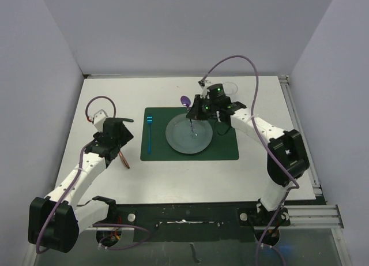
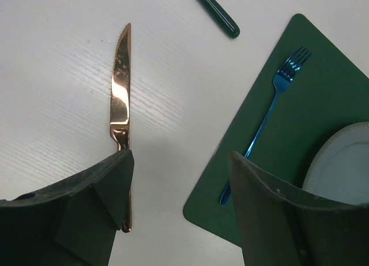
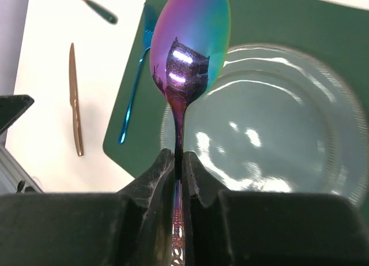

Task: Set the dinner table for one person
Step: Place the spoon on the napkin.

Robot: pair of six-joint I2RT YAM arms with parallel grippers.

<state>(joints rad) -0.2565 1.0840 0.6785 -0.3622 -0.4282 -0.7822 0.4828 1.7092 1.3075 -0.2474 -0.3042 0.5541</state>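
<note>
Right pincer (image 3: 179, 161) clamps spoon (image 3: 190, 47); plate (image 3: 282, 122) below.

— Where's the top camera?
— High behind the arm bases, looking down on the whole desk (image 1: 173, 179).
— And the wrist cameras?
— Close above it, each looking past its own fingers (image 2: 86, 214). All three views share the placemat (image 1: 225, 152), plate (image 1: 177, 141) and blue fork (image 1: 149, 133).
</note>
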